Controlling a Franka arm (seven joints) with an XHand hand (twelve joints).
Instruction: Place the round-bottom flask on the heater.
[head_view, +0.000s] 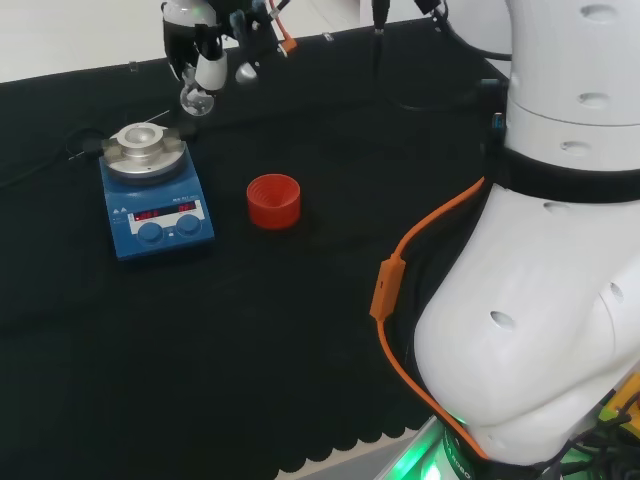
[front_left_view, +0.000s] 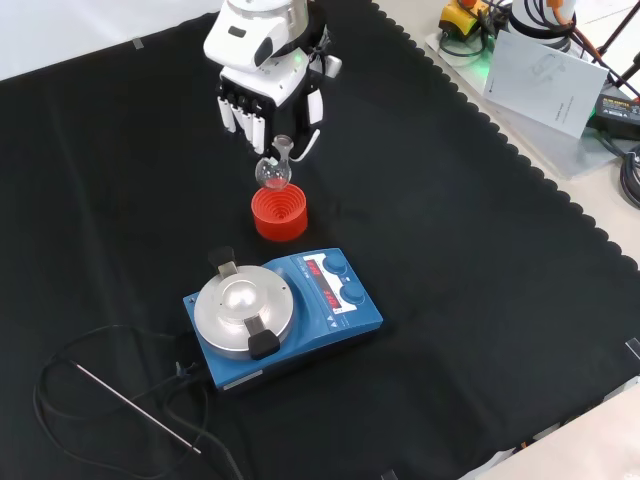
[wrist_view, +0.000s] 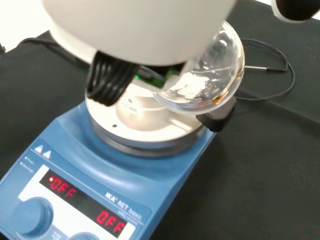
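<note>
Overhead, the hand (front_left_view: 262, 75) hangs in the air, its fingers (front_left_view: 240, 118) curled round the neck of the round-bottom flask (front_left_view: 273, 172), bulb down, near but not yet over the heater (front_left_view: 245, 307) at the desk's middle.

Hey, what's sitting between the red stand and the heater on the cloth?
Nothing: in the head view, bare black cloth separates the red stand from the heater.
</note>
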